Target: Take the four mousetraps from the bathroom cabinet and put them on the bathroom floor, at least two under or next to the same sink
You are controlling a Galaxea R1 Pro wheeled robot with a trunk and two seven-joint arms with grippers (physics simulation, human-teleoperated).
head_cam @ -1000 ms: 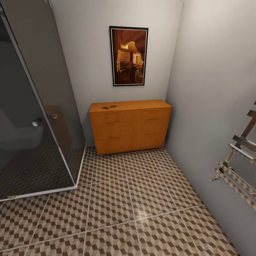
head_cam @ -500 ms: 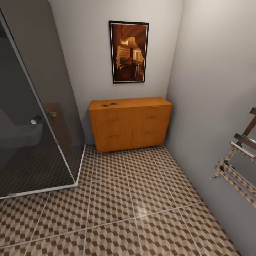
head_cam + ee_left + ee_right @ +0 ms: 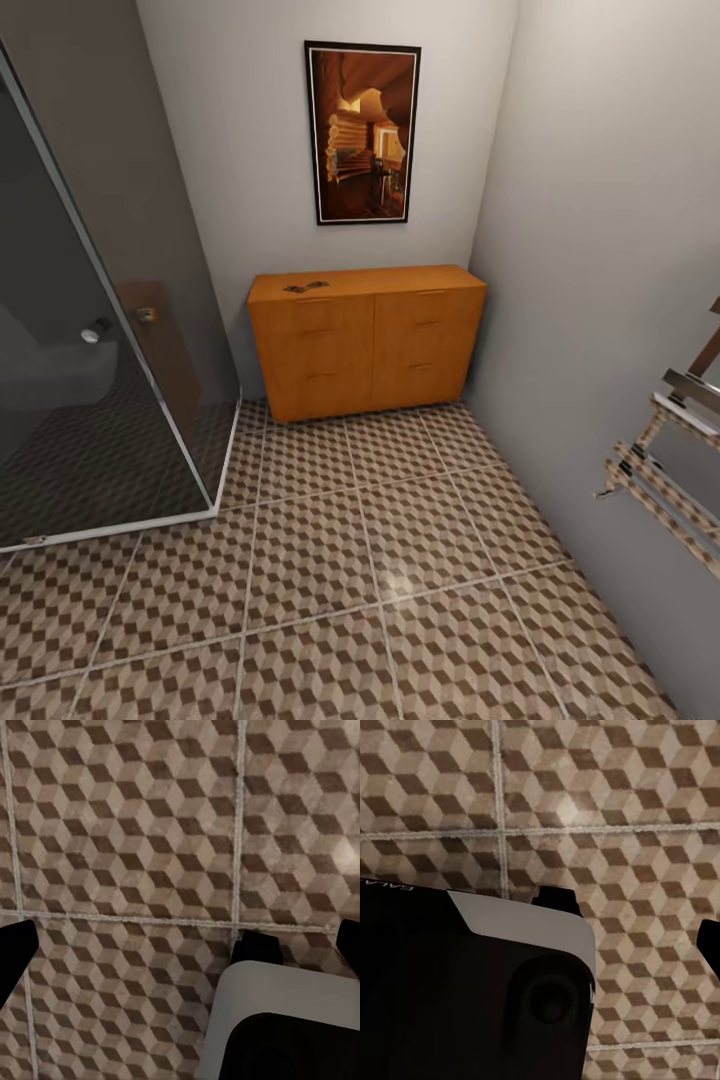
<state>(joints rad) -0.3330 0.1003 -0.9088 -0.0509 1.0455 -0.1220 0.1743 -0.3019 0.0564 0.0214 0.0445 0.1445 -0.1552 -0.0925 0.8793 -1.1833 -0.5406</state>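
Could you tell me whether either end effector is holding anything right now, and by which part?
Nothing is held: both wrist views show only bathroom floor between the spread fingertips.

1. The head camera tipped slightly downward and edged nearer, so the whole room slid up the head view; nothing in the room itself moved.
2. The low orange-brown wooden cabinet (image 3: pixel 366 340) sat a little higher in that view than a second before.
3. The dark-framed picture of a log interior (image 3: pixel 362 132) on the grey wall climbed toward the top edge.
4. More of the cube-patterned brown and beige tiled floor (image 3: pixel 400 560) showed in front of the cabinet.
5. The tiny dark mousetraps (image 3: pixel 305 287) on the cabinet top rose with it.
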